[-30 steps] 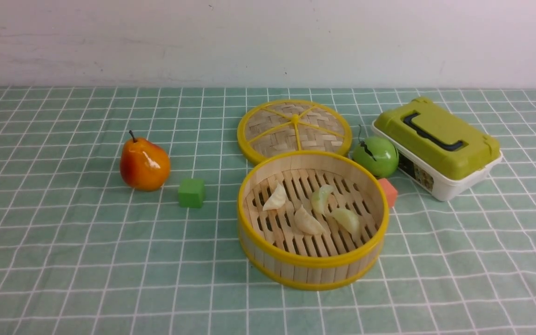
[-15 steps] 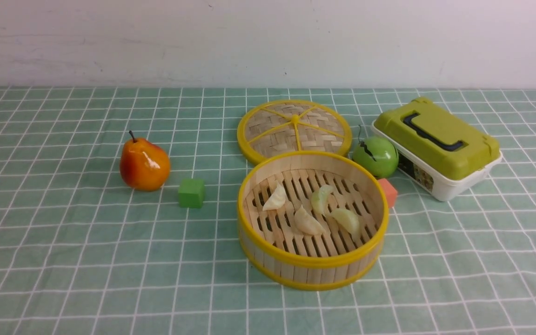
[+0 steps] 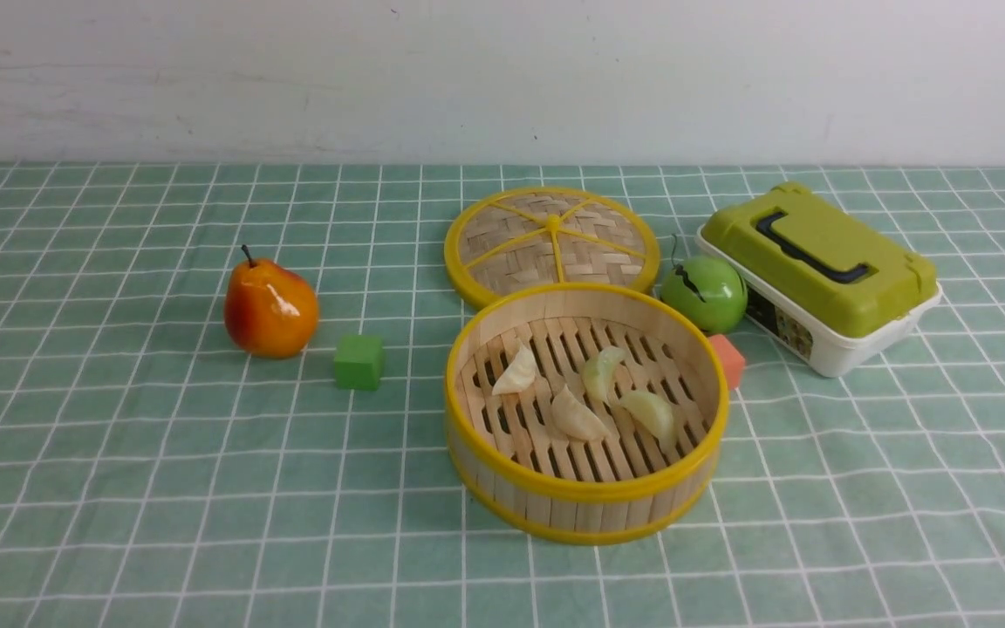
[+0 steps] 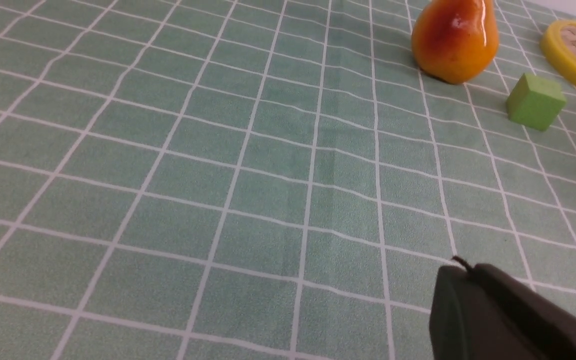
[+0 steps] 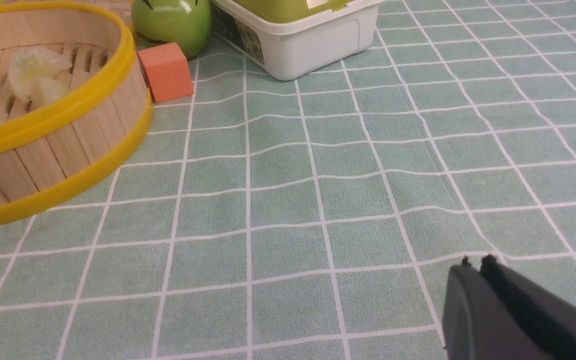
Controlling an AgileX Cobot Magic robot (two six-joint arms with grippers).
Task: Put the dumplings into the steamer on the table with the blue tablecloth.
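Note:
The round bamboo steamer [image 3: 585, 501] with yellow rims stands on the teal grid tablecloth [image 3: 119, 488] in the front view, right of centre. Several pale dumplings lie on its slatted floor, among them a cream one [image 3: 519, 372], a greenish one [image 3: 601, 371] and another [image 3: 649, 412]. The steamer [image 5: 58, 135] also shows in the right wrist view with dumplings [image 5: 35, 65] inside. Neither arm shows in the front view. My left gripper [image 4: 463, 272] is shut and empty above bare cloth. My right gripper [image 5: 475, 267] is shut and empty above bare cloth, apart from the steamer.
The woven yellow-rimmed lid [image 3: 552, 240] lies flat behind the steamer. A green apple [image 3: 703, 293], an orange cube [image 3: 729, 359] and a green-lidded white box [image 3: 819, 275] are at the right. A pear [image 3: 270, 307] and a green cube [image 3: 358, 362] are at the left.

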